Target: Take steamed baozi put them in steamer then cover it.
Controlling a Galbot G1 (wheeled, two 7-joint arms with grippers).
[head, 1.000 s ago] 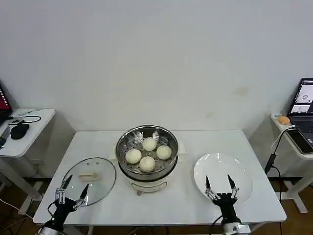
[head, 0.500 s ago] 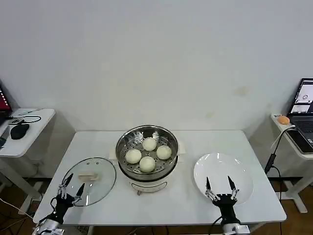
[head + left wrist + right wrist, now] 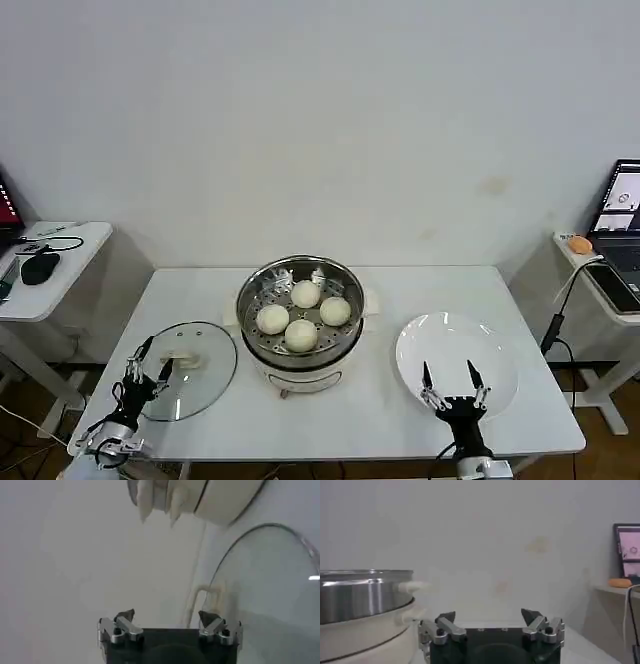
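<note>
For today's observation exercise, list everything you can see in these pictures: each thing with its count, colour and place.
steamed baozi: four, cream-white, inside the steamer
steamer: one, shiny steel on cream base, table centre
cover: one, clear glass, flat on the table left of the steamer
plate: one, white, table right
table: one, white
laptop: one, side desk at far right
left gripper: open, over the cover's near edge
right gripper: open, over the plate's near edge

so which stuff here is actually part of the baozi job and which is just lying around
Part of the job:
baozi, four in the steamer
cover, on the table
left gripper, open over the cover

Just there:
white plate
right gripper, open, over the plate
side desks
</note>
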